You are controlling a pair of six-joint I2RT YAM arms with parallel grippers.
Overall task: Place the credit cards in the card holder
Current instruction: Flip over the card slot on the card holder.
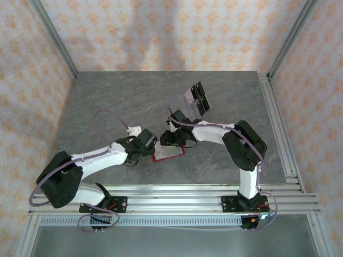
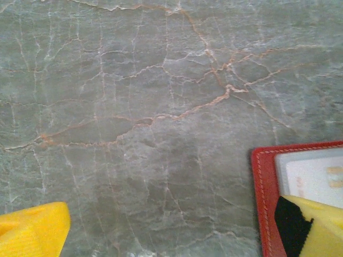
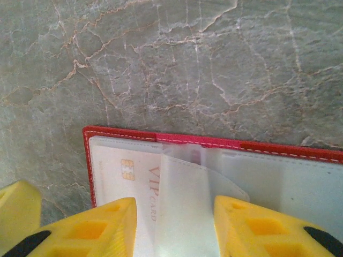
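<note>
You are at the loading step. The wallet lies open on the table between the two arms, and one card marked VIP sits inside it at the left end with its chip showing. Your right gripper stands directly over the wallet's inner face, jaws at a middling width, with a pale sheet between them. From the wrist view I cannot tell whether that sheet is a card pinched by its edges or the wallet's own clear pocket flap, so I record the grip as unconfirmed. Your left gripper is spread wide and holds nothing. One of its fingers hovers over a corner of the wallet, while the other hangs over bare table. More cards lie well apart toward the far side of the table, not yet loaded. The next move calls for a shallow, straight push along the pocket, with the left finger pressing the wallet so it does not slide. Should the sheet prove to be only the flap, you will need to let go and fetch a card from the far group first.
</note>
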